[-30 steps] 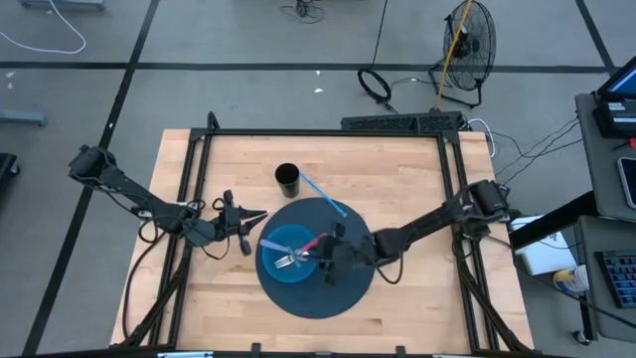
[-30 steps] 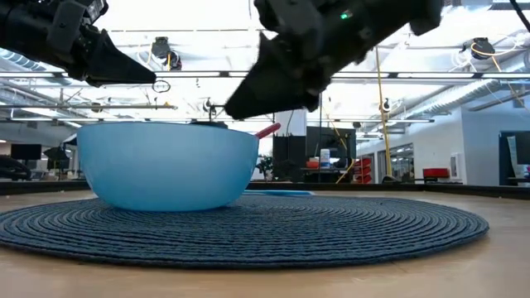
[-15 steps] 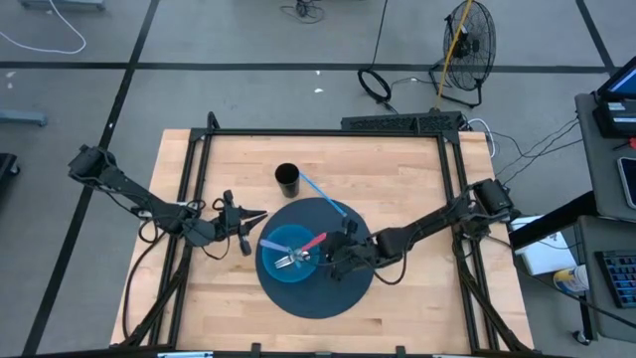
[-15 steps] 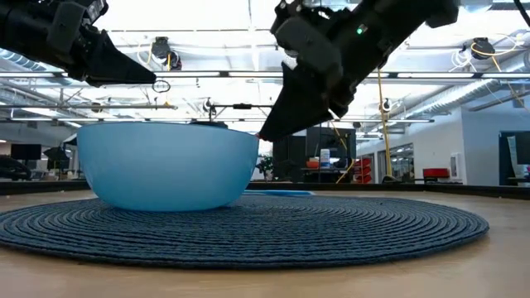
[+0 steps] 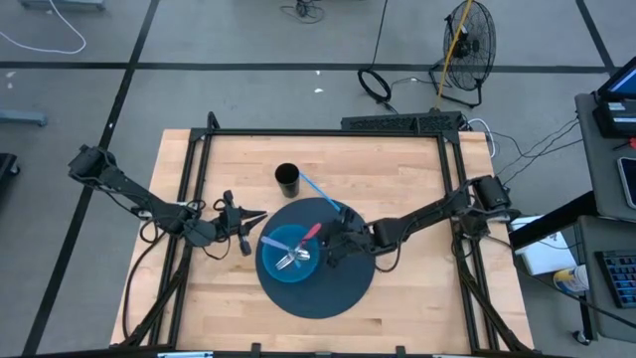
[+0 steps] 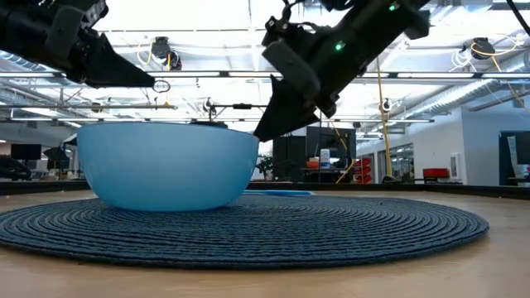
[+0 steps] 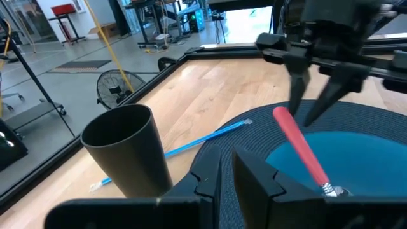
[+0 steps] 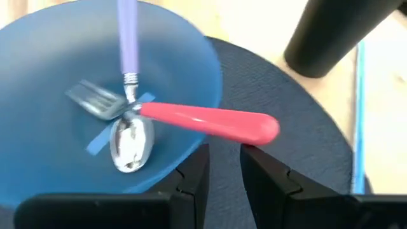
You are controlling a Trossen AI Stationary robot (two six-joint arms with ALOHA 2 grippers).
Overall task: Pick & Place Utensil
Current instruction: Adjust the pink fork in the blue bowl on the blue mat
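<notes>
A: Two tools in sight. How wide is the right tool (image 5: 331, 250), and is anything in it?

B: Its fingers (image 8: 191, 175) stand a little apart with nothing between them. It hangs just over the right rim of the bowl (image 5: 270, 261), above the mat (image 5: 348, 288). The red handle of the fork (image 8: 210, 122) lies just ahead of the fingertips, not touching them as far as the right wrist view shows.

A: So where is the fork?

B: In the bowl. Its metal end rests on the bowl's floor and the red handle leans out over the rim toward the right tool. In the left wrist view the handle (image 7: 300, 150) slants up out of the blue bowl, with the right tool's two fingers spread above it.

A: Anything else in the bowl?

B: A spoon (image 8: 105, 95) with a pale purple handle, its neck crossing the fork's neck, and a strip of blue tape (image 8: 108, 131) under them.

A: And the left tool (image 5: 248, 221)?

B: It hovers beside the bowl's left edge, over the desk (image 5: 397, 169) near the mat's rim, fingers slightly apart and empty.

A: Farther out?

B: A black cup (image 5: 287, 179) stands upright on the desk beyond the mat. A blue straw (image 5: 316, 189) lies beside it, one end reaching onto the mat.
</notes>
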